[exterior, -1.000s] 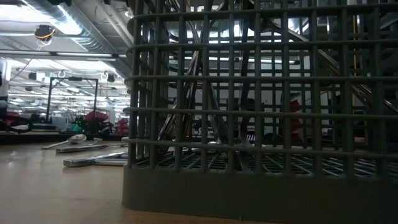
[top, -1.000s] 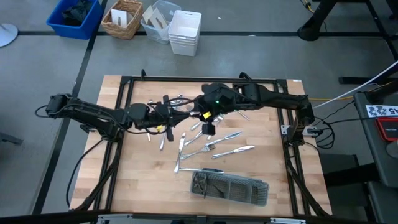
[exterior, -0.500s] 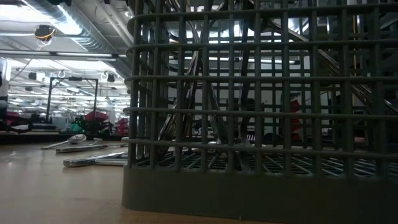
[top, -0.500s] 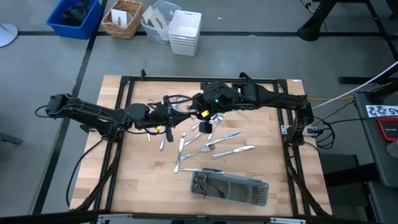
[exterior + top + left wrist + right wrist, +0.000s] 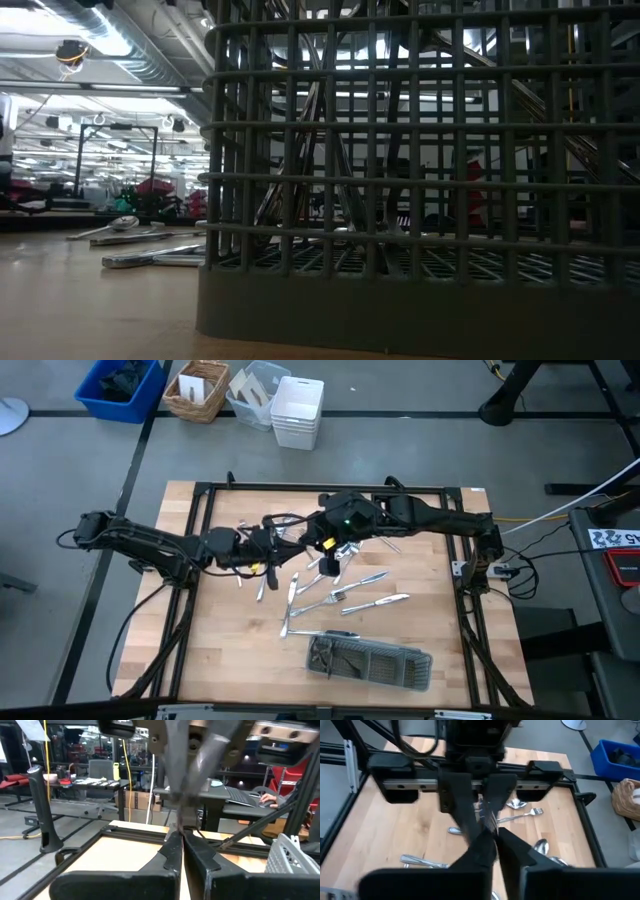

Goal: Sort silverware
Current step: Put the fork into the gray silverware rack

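Above the table's middle my two grippers meet tip to tip. My left gripper [image 5: 179,837] reaches in level from the table's left, and my right gripper [image 5: 492,840] slants down from the right. Both are shut on one slim silver piece of silverware [image 5: 486,815], held clear of the wood. More loose silverware [image 5: 345,596] lies flat on the table between the grippers and the tray. The grey mesh tray [image 5: 368,663] stands near the front edge and fills the low view [image 5: 400,200]. My left gripper pinches the silver piece [image 5: 182,817] between its two fingertips, coming level from the table's left. The piece is lifted clear of the table; which end is held cannot be told. My right gripper has its two fingers closed on the same piece [image 5: 489,826], right beside the left fingertips. It slants down from the table's right. Blur hides how far back the piece reaches.
Forks and spoons [image 5: 525,812] lie scattered under the grippers, and several more [image 5: 150,258] lie left of the tray in the low view. A black frame [image 5: 320,488] rims the table. Bins and a basket [image 5: 297,410] stand on the floor beyond the far edge.
My right gripper has edged slightly toward the left gripper. The left arm, the loose silverware and the tray have kept still.
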